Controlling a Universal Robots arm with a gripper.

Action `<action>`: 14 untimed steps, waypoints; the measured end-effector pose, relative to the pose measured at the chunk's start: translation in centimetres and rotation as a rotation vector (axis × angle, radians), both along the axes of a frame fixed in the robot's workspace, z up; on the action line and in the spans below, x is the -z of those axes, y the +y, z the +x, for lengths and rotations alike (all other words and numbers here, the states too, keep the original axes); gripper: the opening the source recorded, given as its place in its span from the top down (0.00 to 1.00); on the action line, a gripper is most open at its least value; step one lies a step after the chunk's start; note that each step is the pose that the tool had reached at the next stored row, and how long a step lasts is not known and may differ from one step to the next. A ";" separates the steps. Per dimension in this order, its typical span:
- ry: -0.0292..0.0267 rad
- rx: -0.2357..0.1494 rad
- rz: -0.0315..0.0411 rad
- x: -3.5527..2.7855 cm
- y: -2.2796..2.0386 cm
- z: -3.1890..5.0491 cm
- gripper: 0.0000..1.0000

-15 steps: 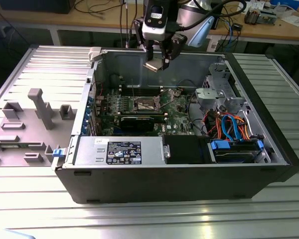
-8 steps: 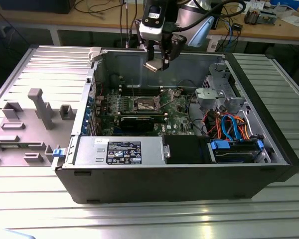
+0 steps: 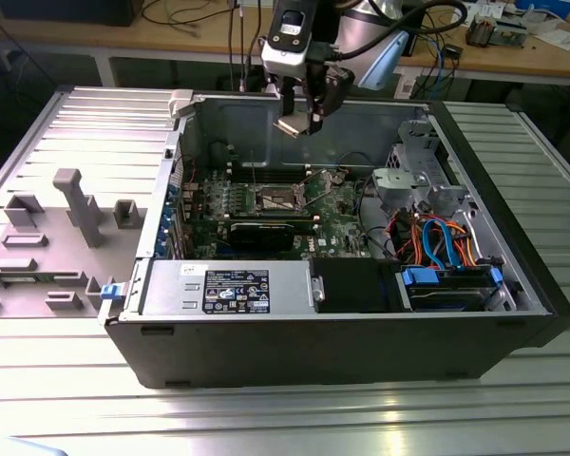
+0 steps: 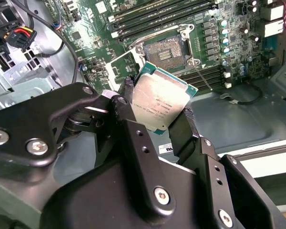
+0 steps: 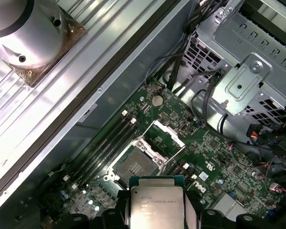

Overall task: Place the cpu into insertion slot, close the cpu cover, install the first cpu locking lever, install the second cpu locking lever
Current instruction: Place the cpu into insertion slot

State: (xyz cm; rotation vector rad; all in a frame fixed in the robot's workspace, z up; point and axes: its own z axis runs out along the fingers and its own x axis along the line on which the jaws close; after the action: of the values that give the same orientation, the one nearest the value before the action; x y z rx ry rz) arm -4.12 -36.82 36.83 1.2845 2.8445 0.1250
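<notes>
cpu [image 4: 162, 98] is up in the air, pinched by the gripper [image 4: 157, 107], which is closed on it w/ one finger on each of two opposite sides, silver top facing the cam in both wrist views. in the exterior view the cpu [image 3: 292, 126] hangs well above the board. the insertion slot [image 3: 275, 198] lies at approx 6 o'clock from it, bare, nothing seated.

slot [image 4: 164, 50] shows a dark pin field. cpu cover [image 4: 120, 67] is swung up just beside it, and one thin locking lever [image 4: 200, 76] sticks out on the other side. in the first wrist view the cover [image 5: 164, 138] stands open behind the slot [image 5: 139, 167], w/ the cpu [image 5: 157, 207] nearer the cam.

doing it well, imo: chip looks tilted in the exterior view, so level it first. match its corner/notches to the slot, come straight down, no sliding over pins. keep clear of the raised cover and lever. let go only once it sits flush, no pressing.

outward: memory slots [image 3: 266, 171] at 12 o'clock of the slot, black expansion card [image 3: 266, 228] at 6, drive cage [image 3: 413, 180] at 3. pc case [image 3: 361, 332] lies on a ribbed metal worktop [image 3: 266, 418].

hard to tell: chip underside hidden. its near edge is cut off in the first wrist view. orientation marks too small. finger contact partly behind the gripper body. can't make out a 2nd lever for sure.
</notes>
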 end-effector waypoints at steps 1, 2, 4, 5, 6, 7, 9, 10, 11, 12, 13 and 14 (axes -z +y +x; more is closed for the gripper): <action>0.0000 0.006 0.0000 0.00 0.00 -0.01 0.46; 0.0000 0.014 0.0000 0.01 0.00 -0.01 0.46; 0.0000 0.029 0.0001 0.02 0.00 -0.01 0.46; 0.0000 0.047 0.0000 0.03 0.00 -0.01 0.46; 0.0000 0.055 0.0000 0.04 0.00 -0.01 0.46; 0.0000 0.065 0.0000 0.04 0.00 -0.01 0.46; 0.0000 0.090 0.0000 0.06 0.00 -0.01 0.46; 0.0001 0.098 0.0000 0.06 0.00 -0.01 0.46; 0.0000 0.101 -0.0001 0.06 0.00 -0.01 0.46; 0.0000 0.101 0.0000 0.06 0.00 -0.01 0.46; 0.0000 0.101 -0.0001 0.06 0.00 -0.01 0.46; 0.0000 0.101 -0.0001 0.06 0.00 -0.01 0.46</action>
State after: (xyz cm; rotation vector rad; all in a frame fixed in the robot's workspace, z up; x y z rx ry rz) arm -4.13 -36.82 36.77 1.4247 2.7725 0.1231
